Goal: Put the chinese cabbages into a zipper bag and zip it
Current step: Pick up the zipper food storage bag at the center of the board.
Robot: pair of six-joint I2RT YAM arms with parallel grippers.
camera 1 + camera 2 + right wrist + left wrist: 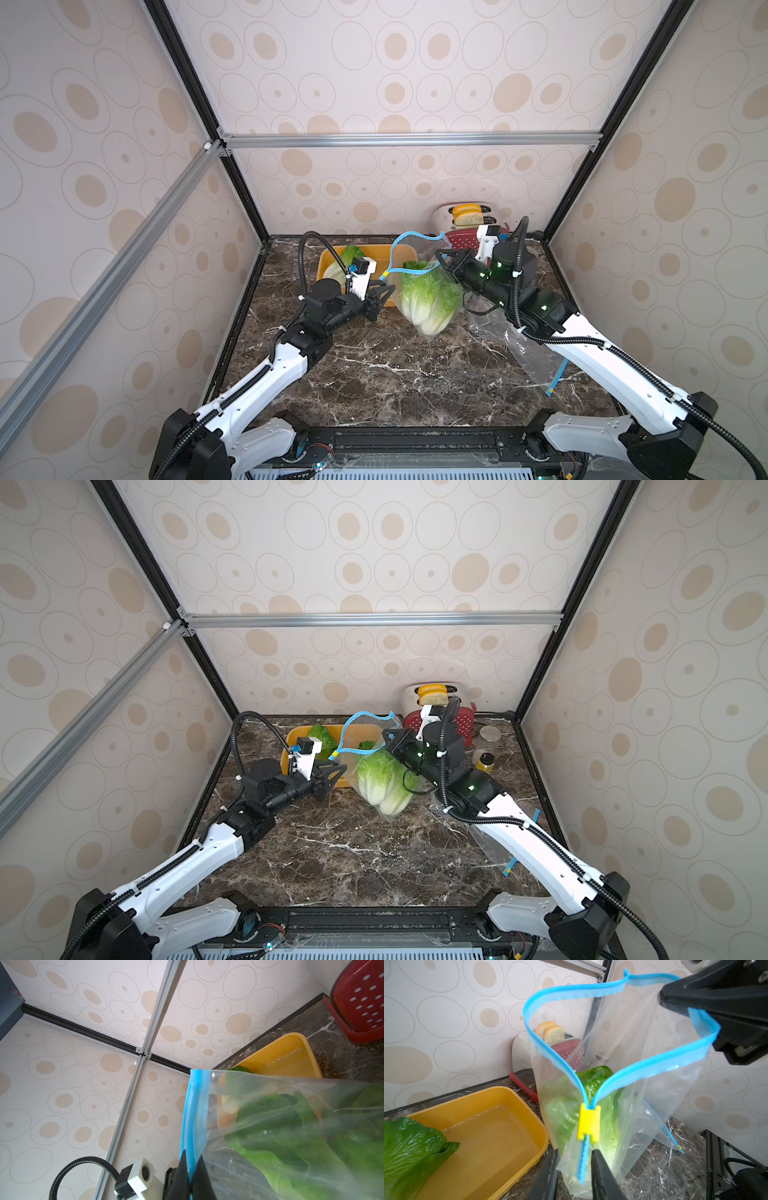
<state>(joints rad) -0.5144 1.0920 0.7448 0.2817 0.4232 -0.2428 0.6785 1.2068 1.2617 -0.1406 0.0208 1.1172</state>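
Bare marble countertop [374, 374] between the arms toward the near edge; wallpapered walls close on three sides. Zipper bag [643, 1084] hanging mid-counter, mouth gaping, just beside yellow tub [500, 1091]. Two chinese cabbages [428, 299] inside, near upright, white bases down; third cabbage [340, 262] lying in tub. Right gripper [191, 1159] clenched on blue rim. Left gripper [574, 1151] narrow astride zip tail below yellow slider [588, 1124]; grip not determinable.

At the back left of the dark marbled bench [374, 374], a yellow plastic tub [378, 249]. At the back right, against the wall, a red and white toaster [466, 725] with two bread slices [434, 692] upright in its slots. Just beside the toaster, a silver-lidded jar [490, 733] and, nearer, a dark-lidded jar [484, 762]. Flat on the bench, a spare clear bag [536, 365] with a blue edge. All round, oval-patterned wallpaper [395, 62] and aluminium rails [411, 139].
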